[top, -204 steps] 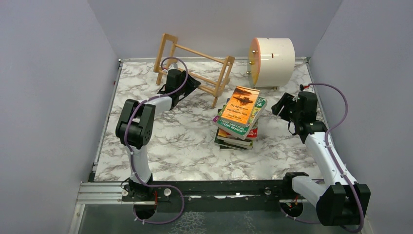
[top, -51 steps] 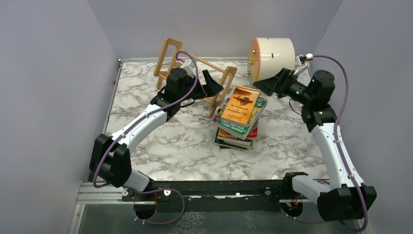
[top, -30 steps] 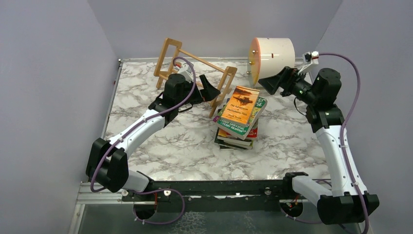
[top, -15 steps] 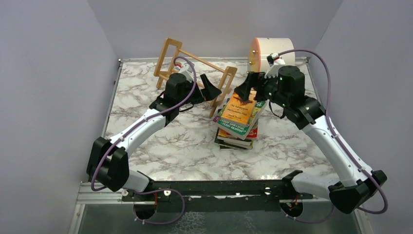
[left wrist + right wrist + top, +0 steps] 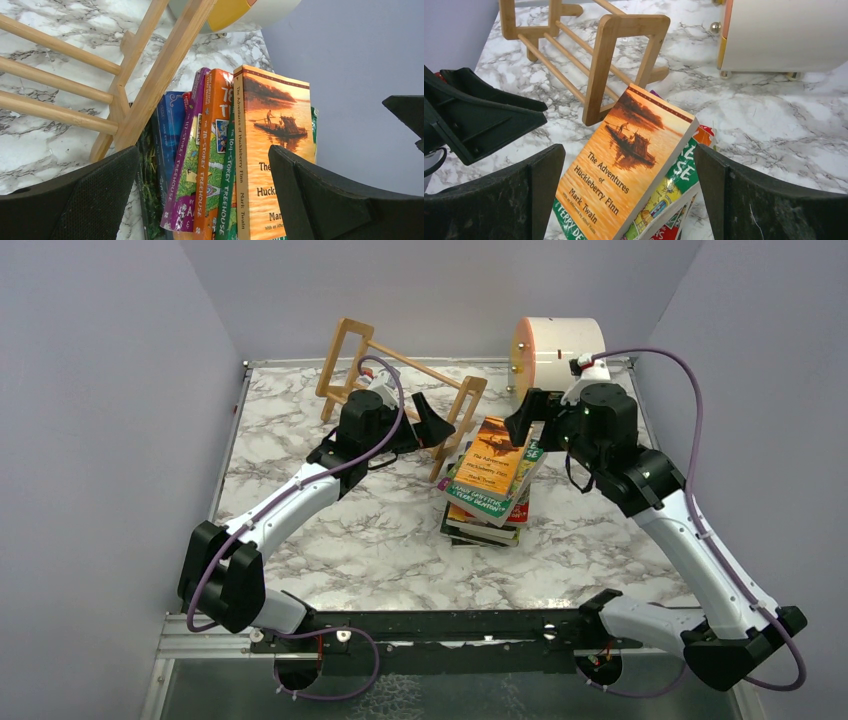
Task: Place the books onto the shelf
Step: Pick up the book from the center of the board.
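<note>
1. No book is on the shelf yet. It sits bare near the far edge of the worktop and leans a bit crooked.
2. All the books lie in one messy pile near the middle of the worktop, just beside the shelf's right end.
3. An orange book is on top.
4. The right hand hangs over the far end of the pile, spread wide, holding nothing.
5. The left hand is by the shelf's right end, also spread wide and empty.
6. I think the job has barely begun: every book needs lifting over.
</note>
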Available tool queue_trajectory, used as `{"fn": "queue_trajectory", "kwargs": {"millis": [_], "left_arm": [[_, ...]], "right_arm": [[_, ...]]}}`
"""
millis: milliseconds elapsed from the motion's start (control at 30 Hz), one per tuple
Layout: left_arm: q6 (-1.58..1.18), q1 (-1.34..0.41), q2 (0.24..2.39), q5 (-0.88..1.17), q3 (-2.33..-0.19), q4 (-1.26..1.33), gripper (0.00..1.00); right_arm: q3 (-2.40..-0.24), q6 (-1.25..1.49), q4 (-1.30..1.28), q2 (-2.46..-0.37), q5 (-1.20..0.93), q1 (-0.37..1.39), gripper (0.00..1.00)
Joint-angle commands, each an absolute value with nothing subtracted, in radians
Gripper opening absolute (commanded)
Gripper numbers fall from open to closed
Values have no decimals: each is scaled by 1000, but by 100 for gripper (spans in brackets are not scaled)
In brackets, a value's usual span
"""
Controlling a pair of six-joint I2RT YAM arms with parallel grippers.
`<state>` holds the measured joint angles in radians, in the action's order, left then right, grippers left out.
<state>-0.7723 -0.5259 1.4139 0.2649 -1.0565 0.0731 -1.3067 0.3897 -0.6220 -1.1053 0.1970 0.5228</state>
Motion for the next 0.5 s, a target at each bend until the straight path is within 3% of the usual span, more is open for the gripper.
{"fn": "queue_trajectory", "kwargs": {"millis": [0,467], "left_arm": [[-785,-531,1388,288,-1079,86,99],[-813,-540,1407,295,-1046,113,99]], "right_arm": [[-1264,422,-661,-1069,158,526,100],[-1168,460,-626,-1070,53,527,100]]}}
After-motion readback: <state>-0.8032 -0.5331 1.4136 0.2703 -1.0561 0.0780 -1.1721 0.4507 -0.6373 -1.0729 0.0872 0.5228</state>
